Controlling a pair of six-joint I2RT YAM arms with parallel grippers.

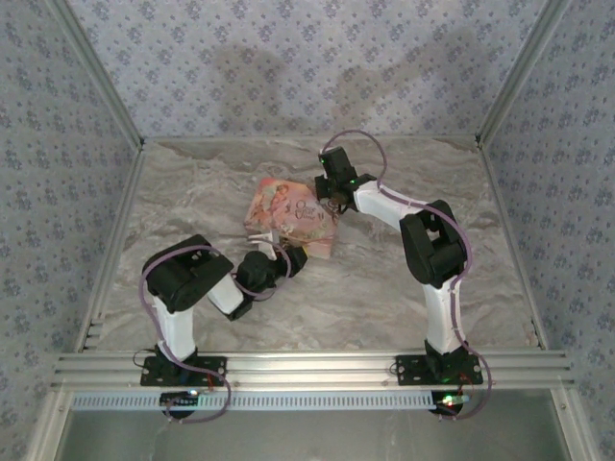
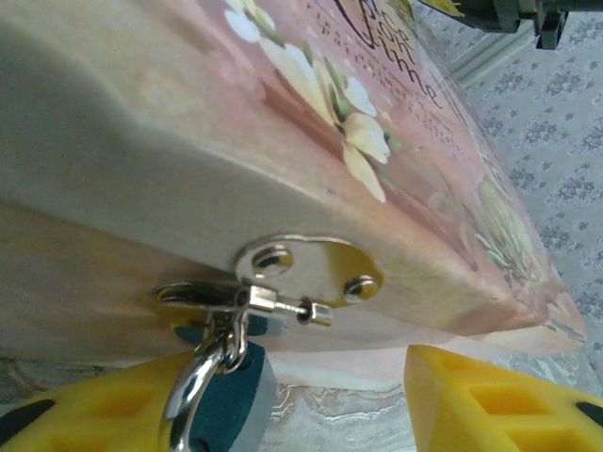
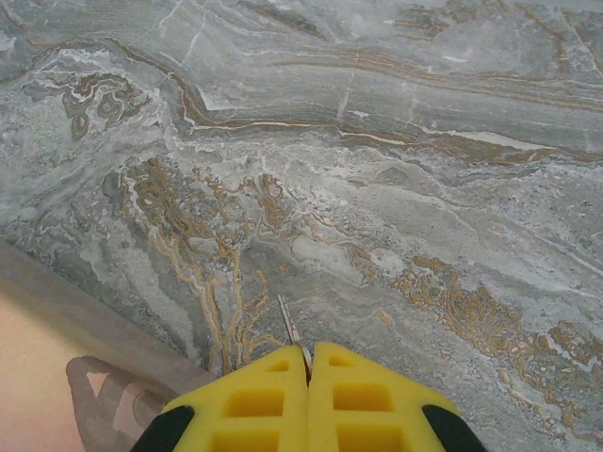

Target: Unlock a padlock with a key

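The padlock (image 2: 234, 400) hangs by its silver shackle from the hasp (image 2: 311, 273) on the near face of a pink flowered box (image 2: 188, 113), which sits mid-counter (image 3: 377, 141). The left pincer (image 2: 320, 377) is released. Its yellow fingers (image 2: 509, 395) are spread to either side of the lock, with the body close against one and well clear of the other. That looks like a stance for steadying the lock so the keyhole cannot swing away. The right pincer (image 3: 308, 353) is clenched on the key (image 3: 290, 328), whose thin blade juts past the fingertips over bare marble. It hangs at the box's far right corner, apart from the lock. The key probably has to be brought round to the near side.
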